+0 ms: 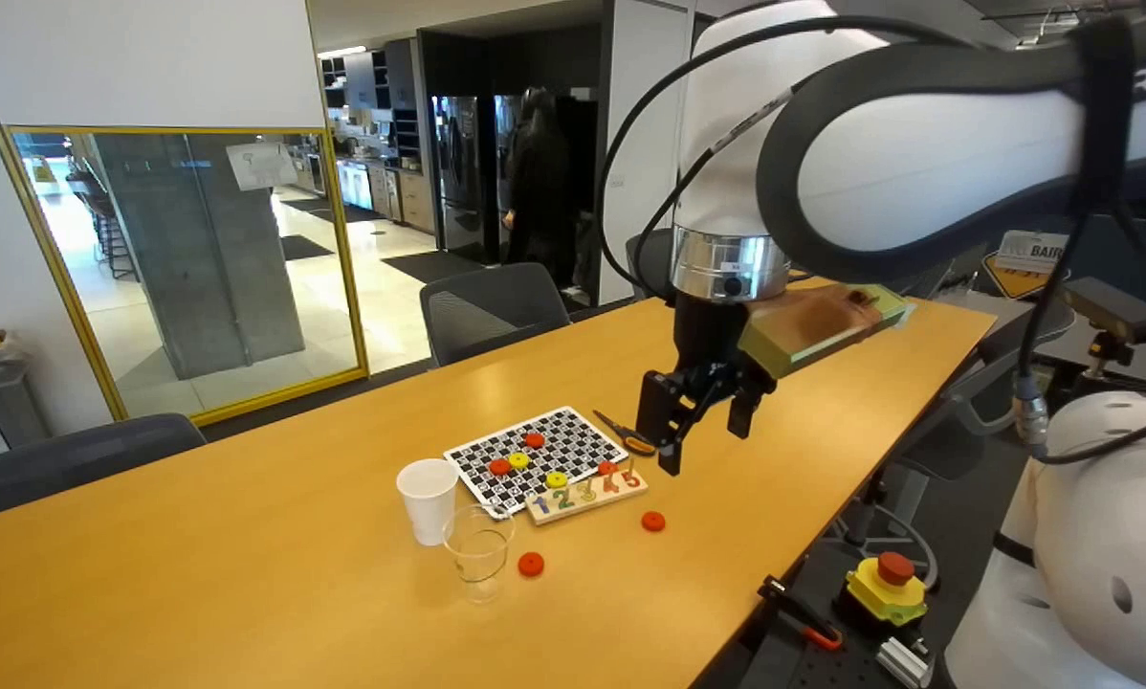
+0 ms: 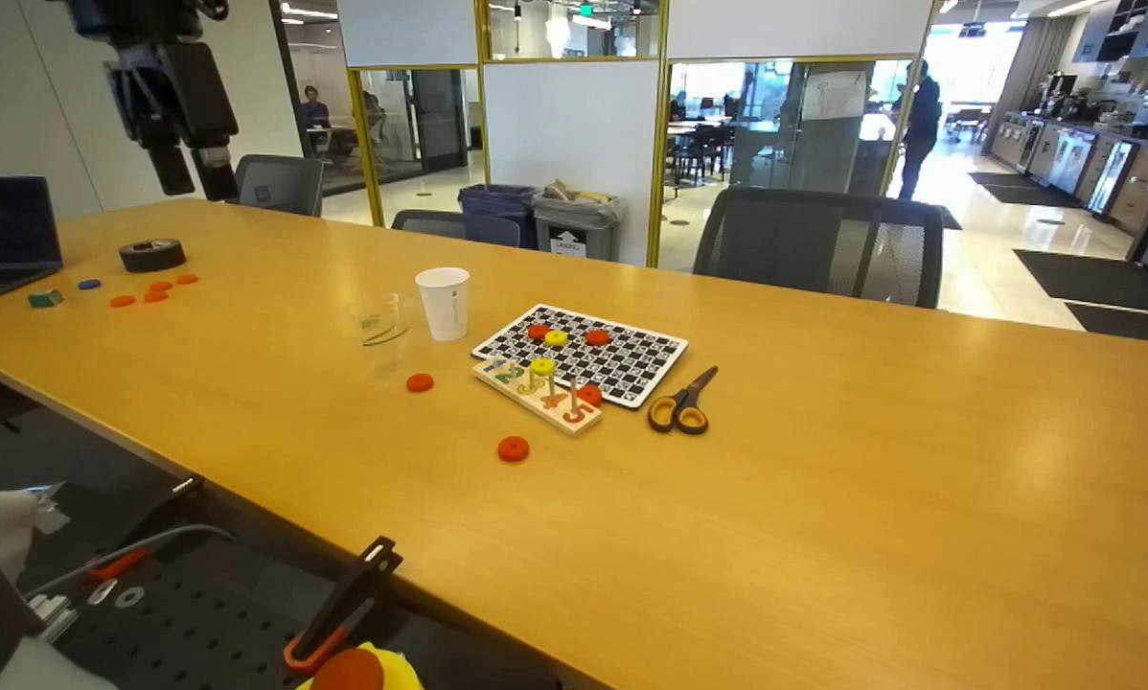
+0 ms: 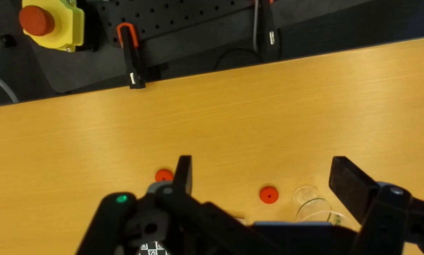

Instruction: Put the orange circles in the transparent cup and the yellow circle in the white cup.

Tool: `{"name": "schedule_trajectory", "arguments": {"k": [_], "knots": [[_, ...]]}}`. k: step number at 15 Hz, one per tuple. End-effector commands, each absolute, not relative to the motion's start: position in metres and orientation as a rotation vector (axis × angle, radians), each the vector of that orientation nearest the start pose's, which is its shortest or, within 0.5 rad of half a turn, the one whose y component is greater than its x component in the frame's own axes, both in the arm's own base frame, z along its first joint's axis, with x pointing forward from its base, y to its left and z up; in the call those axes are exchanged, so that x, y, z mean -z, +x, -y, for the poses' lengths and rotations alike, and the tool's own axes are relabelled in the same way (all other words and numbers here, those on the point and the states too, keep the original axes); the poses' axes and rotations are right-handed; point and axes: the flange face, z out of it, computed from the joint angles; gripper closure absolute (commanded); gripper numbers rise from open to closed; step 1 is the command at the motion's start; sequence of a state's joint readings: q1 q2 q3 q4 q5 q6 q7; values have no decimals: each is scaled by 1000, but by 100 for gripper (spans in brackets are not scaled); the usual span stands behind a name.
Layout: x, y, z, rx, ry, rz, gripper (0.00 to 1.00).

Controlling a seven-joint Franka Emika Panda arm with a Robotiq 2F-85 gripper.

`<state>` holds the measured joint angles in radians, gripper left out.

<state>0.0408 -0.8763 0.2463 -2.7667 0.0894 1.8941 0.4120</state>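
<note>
Gripper (image 3: 261, 166) above the table (image 1: 248, 574), jaws wide apart in the wrist view. White cup (image 1: 429, 502) and transparent cup (image 1: 482, 569) upright, just beside each other. One orange circle (image 2: 420, 382) on the table near the transparent cup, another near the numbered peg block (image 1: 587, 496) – two more on the chequered board (image 2: 631, 362), a yellow circle (image 2: 556, 338) between them; a second yellow circle by the block
</note>
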Motion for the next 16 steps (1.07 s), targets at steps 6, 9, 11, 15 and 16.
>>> {"name": "schedule_trajectory", "arguments": {"k": [6,9,11,15,16], "knots": [[-365,351,-11,58,-3218,-567,0],[-328,368,21,68,-3157,-630,0],[-300,376,41,71,-3120,-675,0],[-242,378,73,38,-3090,-693,0],[-228,377,78,32,-3091,-700,0]]}}
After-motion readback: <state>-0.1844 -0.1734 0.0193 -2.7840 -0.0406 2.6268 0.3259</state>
